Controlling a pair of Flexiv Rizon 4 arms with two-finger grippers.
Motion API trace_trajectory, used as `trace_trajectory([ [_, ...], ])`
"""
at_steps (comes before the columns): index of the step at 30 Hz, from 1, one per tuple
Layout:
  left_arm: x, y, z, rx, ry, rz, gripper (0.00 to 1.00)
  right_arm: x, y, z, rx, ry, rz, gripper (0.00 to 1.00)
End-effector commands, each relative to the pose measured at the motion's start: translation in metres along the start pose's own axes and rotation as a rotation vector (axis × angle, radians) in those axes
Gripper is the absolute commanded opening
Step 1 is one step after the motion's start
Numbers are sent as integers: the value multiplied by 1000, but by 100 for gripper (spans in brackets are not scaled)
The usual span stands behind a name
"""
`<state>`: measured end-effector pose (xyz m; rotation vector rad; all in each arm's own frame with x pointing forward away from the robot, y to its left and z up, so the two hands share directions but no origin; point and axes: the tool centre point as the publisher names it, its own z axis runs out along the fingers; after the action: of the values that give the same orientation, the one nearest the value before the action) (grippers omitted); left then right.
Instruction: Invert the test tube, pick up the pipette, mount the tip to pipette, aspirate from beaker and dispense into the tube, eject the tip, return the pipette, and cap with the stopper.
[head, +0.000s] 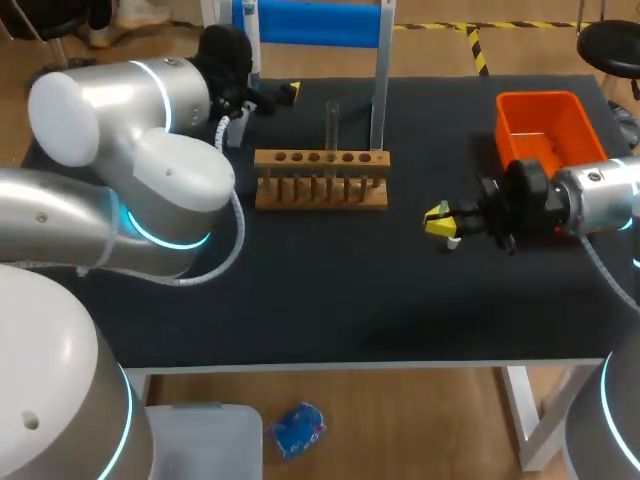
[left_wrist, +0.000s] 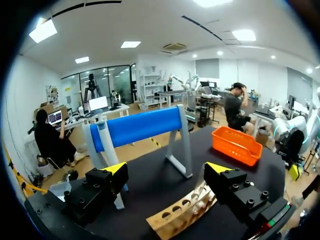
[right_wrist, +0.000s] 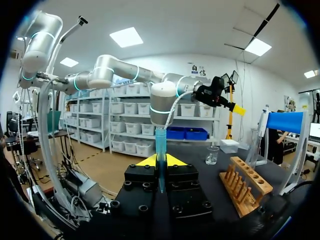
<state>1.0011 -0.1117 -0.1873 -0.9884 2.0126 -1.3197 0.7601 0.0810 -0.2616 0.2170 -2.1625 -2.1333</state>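
A wooden tube rack (head: 320, 182) stands mid-table with one clear test tube (head: 332, 122) upright in it. My right gripper (head: 438, 220) hovers to the rack's right, shut on a slim blue tapered pipette tip (right_wrist: 160, 157) that stands up between its yellow fingers. My left gripper (head: 283, 96) is high at the back left, and stands wide open and empty (left_wrist: 167, 170). The blue-barred pipette stand (head: 315, 22) is behind the rack. A small clear beaker (right_wrist: 212, 155) sits on the table beyond the rack, hidden by my left arm in the head view.
An orange bin (head: 545, 125) sits at the back right, just behind my right wrist. A white box (right_wrist: 230, 145) lies near the beaker. My left arm's bulky elbow (head: 150, 170) covers the table's left side. The black mat in front of the rack (head: 330, 300) is bare.
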Motion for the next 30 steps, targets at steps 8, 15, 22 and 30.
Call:
trace_trajectory([
  [8,4,4,6,19,-15,0,100,1,0,0,1,0,0,0],
  [15,-7,1,20,22,-85,-36,100,1,0,0,1,0,0,0],
  [22,-37,-4,43,38,-210,-93,100,1,0,0,1,0,0,0],
  [30,-68,-2,58,58,-303,-149,100,1,0,0,1,0,0,0],
])
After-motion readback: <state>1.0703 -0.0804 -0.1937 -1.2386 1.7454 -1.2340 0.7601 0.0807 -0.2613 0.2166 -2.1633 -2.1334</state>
